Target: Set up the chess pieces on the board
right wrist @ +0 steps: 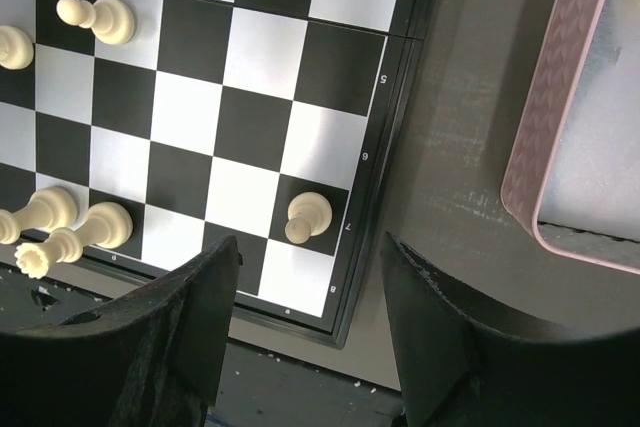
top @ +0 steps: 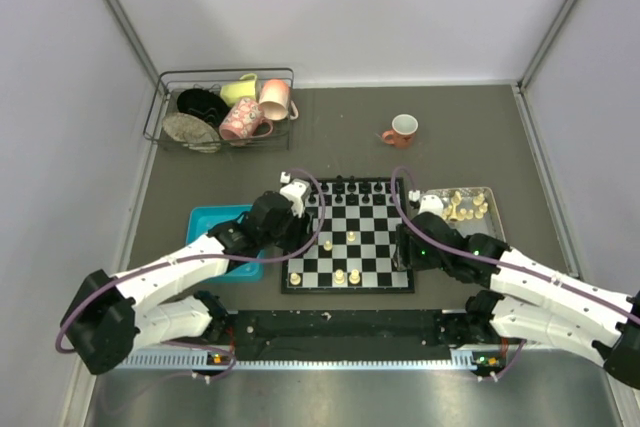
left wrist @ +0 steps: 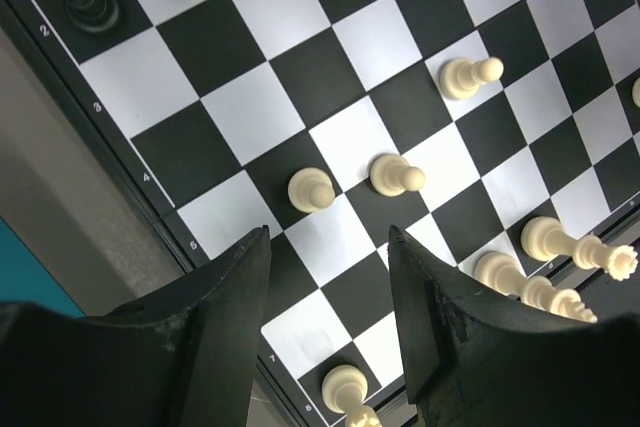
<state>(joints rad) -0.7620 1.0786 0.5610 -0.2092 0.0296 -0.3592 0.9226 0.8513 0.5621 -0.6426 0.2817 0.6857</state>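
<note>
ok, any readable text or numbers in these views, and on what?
"2", "3", "4", "5", "7": on the chessboard border, left wrist view.
"4", "5", "6", "7", "8": same border, right wrist view.
Marks along the chessboard's near edge: too small to read.
Nothing else legible.

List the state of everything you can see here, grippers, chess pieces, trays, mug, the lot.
Left gripper: open, empty, above the board.
Right gripper: open, empty, above the board's right edge.
Cream chess pieces: a few upright on the board, more off it.
Black pieces: standing along the far edge.
Pink tray: holds loose cream pieces.
Blue tray: partly hidden in the top view.
Mug: upright.
</note>
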